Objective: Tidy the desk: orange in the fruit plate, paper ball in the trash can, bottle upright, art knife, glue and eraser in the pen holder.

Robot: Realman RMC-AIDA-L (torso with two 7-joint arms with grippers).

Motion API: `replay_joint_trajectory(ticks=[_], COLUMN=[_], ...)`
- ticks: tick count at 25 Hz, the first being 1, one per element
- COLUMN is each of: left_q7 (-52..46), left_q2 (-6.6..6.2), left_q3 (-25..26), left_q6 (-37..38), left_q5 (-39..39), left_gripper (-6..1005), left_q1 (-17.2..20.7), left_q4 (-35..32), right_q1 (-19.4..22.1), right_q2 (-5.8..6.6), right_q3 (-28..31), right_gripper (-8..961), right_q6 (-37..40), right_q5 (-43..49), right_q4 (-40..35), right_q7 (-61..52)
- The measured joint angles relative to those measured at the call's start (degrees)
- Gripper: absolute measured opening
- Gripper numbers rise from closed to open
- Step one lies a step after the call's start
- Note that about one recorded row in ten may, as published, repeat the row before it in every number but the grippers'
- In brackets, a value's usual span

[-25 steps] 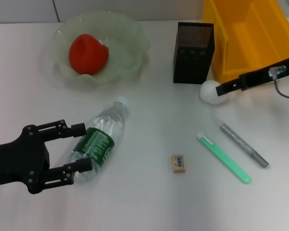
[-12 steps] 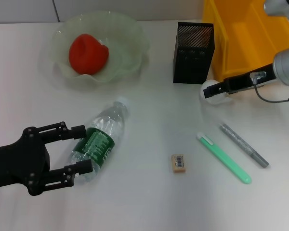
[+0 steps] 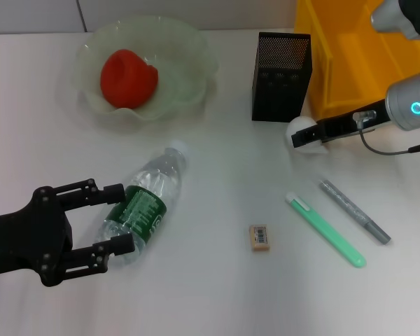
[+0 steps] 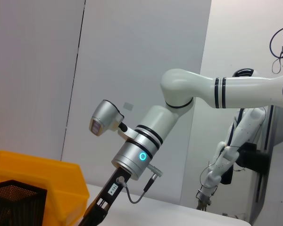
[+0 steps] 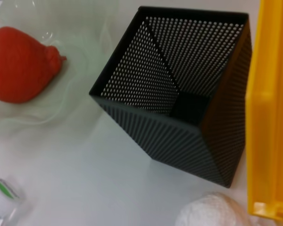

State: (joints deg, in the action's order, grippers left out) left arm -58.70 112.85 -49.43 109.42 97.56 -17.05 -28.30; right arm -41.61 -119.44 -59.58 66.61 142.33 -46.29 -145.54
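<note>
Touching the right tool (image 3: 319,132): paper ball (image 3: 299,133), beside trash can (image 3: 357,56).

- My left gripper (image 3: 119,217) was held up above the near left side of the desk, its black body lying nearly flat and its two black fingers (image 3: 101,187) pointing toward the right.
- Its jaws were spread wide, both fingertips at the left edge of the lying bottle (image 3: 143,203), and I could not tell whether either finger touched it.
- My right arm (image 4: 198,89) reached in from the far right, white upper links bending down through a silver wrist with a lit blue ring.
- My right gripper (image 3: 320,131) pointed leftward and low, its dark tip at the paper ball (image 3: 302,132); I couldn't make out how its fingers stood.
</note>
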Motion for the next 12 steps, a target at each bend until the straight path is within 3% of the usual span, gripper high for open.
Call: replay_joint_trajectory(ticks=[3,12], left_q7=[0.0,0.02], left_q2=[0.01,0.36], left_q3=[-0.04,-0.2], left_q6=[0.0,-0.08], left_q5=[0.0,0.0], left_gripper=[660,659], left_q1=[0.0,0.01], left_q4=[0.0,0.0], right_q1=[0.13,0.61], right_q2=[-0.02,0.05], right_q3=[-0.67,-0.72], right_gripper=[687,491], right_q6=[-0.02,0.4], right_q5=[-0.05,-2.06], right_q4=[-0.14,-0.47], right_q7=[0.07,1.24])
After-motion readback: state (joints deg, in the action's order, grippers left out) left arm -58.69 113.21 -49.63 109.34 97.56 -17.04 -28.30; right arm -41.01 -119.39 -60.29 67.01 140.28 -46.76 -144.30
